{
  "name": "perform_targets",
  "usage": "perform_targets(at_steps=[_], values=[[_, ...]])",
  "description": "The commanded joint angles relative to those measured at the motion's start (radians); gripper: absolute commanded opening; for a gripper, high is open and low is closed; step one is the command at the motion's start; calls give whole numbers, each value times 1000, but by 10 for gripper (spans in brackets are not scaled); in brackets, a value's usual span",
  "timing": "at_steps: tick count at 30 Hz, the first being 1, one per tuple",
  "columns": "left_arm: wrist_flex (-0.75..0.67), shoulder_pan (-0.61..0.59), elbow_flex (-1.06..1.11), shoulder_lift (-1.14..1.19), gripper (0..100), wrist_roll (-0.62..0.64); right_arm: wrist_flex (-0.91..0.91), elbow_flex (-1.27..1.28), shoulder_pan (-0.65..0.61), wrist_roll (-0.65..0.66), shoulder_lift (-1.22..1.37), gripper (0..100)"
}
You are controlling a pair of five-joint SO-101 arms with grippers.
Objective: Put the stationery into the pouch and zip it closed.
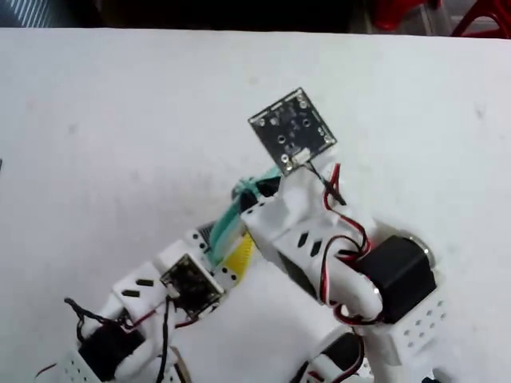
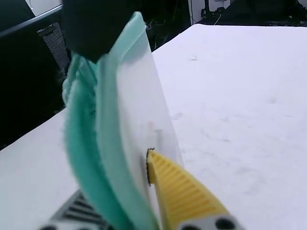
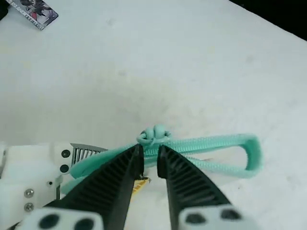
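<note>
While the pouch (image 3: 206,143) is held clear of the worktop (image 1: 120,120) between the two arms, its teal zip edge is gripped from both sides. The left tool (image 1: 223,243) is clamped on the pouch's clear wall, with the yellow finger (image 2: 182,196) pressed flat against it. The right tool (image 3: 149,155) has its black fingers (image 3: 115,187) drawn almost together on the zip band. The zip pull (image 3: 153,133) sits just past their tips. Beyond the pull the band gapes in a loop, so the zip is judged not fully run. Whether the stationery is inside cannot be told.

Trouble is most likely to be caused by the grip at the pull. The fingers seem set on the band rather than on the pull itself, so a tug could slide off and the mouth be left open. If the pull is dragged harder than the left tool's hold allows, the slick wall could be drawn out of the clamp and the pouch dropped. A slack, twisted band could also be jammed in the slider.

The worktop is plain white and matt, with faint scuffs. A small printed card (image 3: 33,13) lies on it well apart from the pouch. Behind, a dark room is seen, with a black mesh chair (image 2: 50,43) and red frames (image 1: 471,16).
</note>
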Motion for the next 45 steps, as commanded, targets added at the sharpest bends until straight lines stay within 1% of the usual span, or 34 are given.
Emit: perform_targets(at_steps=[1, 3, 5, 6, 8, 12, 19, 21, 23, 26, 28, 30, 32, 33, 34, 38, 45], values=[[-11, -5, 12, 2, 93, -6, 5, 9, -13, 57, 35, 17], [-11, -13, 11, 2, 161, 43, 22, 9, -12, 60, 38, 18], [-11, -53, 6, 2, 212, 132, 38, 9, -12, 60, 39, 17], [-9, -79, -8, 2, 225, 169, 45, 9, -12, 61, 39, 17], [15, -124, -46, 2, 232, 198, 51, 11, -12, 61, 39, 17], [80, -160, -114, 2, 234, 203, 56, 11, -12, 61, 39, 17], [87, -160, -132, 2, 231, 199, 58, 52, -12, 66, 41, 17], [89, -157, -138, 2, 230, 198, 56, 68, -13, 106, 30, 17], [87, -153, -135, 2, 229, 198, 56, 23, -13, 132, 7, 17], [87, -153, -133, 2, 229, 196, 51, -110, -19, 130, -50, 19], [86, -153, -133, 2, 229, 196, 50, -186, -19, 130, -65, 60], [84, -153, -133, 2, 229, 196, 53, -224, -19, 118, -56, 151], [83, -153, -130, 2, 229, 196, 54, -229, -18, 46, -25, 224], [77, -153, -123, 2, 229, 196, 56, -227, -19, 15, -4, 234], [63, -153, -114, 2, 229, 196, 56, -227, -19, -9, 24, 230], [31, -153, -87, 2, 229, 196, 56, -232, -21, -23, 116, 196], [31, -153, -87, 2, 229, 196, 53, -230, -21, -25, 137, 180]])
